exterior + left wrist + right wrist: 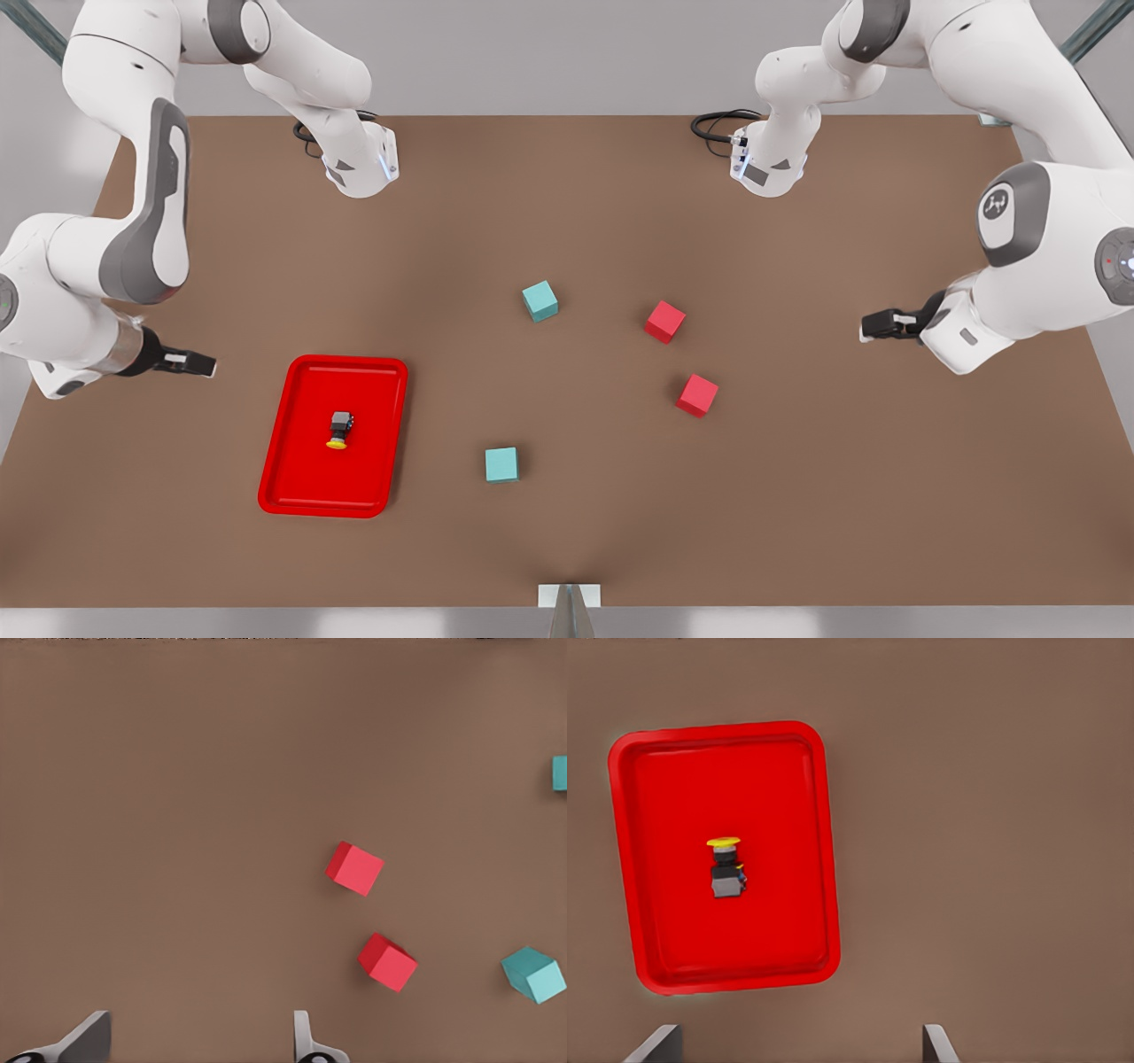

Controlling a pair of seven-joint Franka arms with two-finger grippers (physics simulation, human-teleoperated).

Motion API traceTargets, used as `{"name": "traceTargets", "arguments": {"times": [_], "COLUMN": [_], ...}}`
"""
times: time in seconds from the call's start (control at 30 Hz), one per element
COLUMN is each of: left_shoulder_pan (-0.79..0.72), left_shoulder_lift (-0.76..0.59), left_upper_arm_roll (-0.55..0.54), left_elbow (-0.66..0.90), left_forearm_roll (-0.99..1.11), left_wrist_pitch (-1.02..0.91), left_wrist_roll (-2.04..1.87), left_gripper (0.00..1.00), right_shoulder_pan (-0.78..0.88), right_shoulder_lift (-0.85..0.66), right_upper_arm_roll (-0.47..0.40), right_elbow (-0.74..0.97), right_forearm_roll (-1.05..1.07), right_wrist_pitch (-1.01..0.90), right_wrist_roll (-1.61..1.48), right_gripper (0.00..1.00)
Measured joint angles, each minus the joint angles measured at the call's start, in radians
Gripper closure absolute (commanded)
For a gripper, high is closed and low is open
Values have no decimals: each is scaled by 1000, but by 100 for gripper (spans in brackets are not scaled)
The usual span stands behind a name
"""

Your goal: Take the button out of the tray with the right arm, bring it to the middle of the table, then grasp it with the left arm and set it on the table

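The button (pixel 339 430), a small dark block with a yellow cap, lies on its side near the middle of the red tray (pixel 306 478) at the front view's left. The right wrist view looks down on the same button (pixel 726 870) and tray (pixel 718 731). My right gripper (pixel 208 363) hovers open just off the tray's far-left corner, its fingers wide apart around nothing (pixel 797 1045). At the front view's right edge my left gripper (pixel 864 326) hangs open above bare table (pixel 797 496), holding nothing (pixel 199 1041).
Two teal cubes (pixel 539 300) (pixel 501 464) and two red cubes (pixel 664 321) (pixel 697 395) lie scattered across the table's middle. The left wrist view takes in the red cubes (pixel 355 869) (pixel 388 962) and a teal cube (pixel 534 974).
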Motion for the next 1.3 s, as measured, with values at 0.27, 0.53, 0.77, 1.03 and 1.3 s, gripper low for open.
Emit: {"name": "traceTargets", "arguments": {"times": [0.27,0.53,0.77,1.03,1.3], "left_shoulder_pan": [-45,-89,-101,-113,-126], "left_shoulder_lift": [12,14,30,67,87], "left_upper_arm_roll": [-3,-6,-11,-10,-9], "left_elbow": [-3,-48,-50,-46,-45], "left_forearm_roll": [46,80,84,86,87], "left_wrist_pitch": [26,24,24,45,78], "left_wrist_roll": [-14,-56,-80,-98,-110], "left_gripper": [0,0,0,0,0], "right_shoulder_pan": [41,151,225,194,167], "right_shoulder_lift": [13,190,279,362,404], "right_upper_arm_roll": [19,20,19,31,32], "right_elbow": [62,24,-84,-168,-204], "right_forearm_roll": [-2,2,-18,-35,-44], "right_wrist_pitch": [-55,5,138,315,442], "right_wrist_roll": [8,27,87,127,157], "right_gripper": [0,0,0,0,0]}}
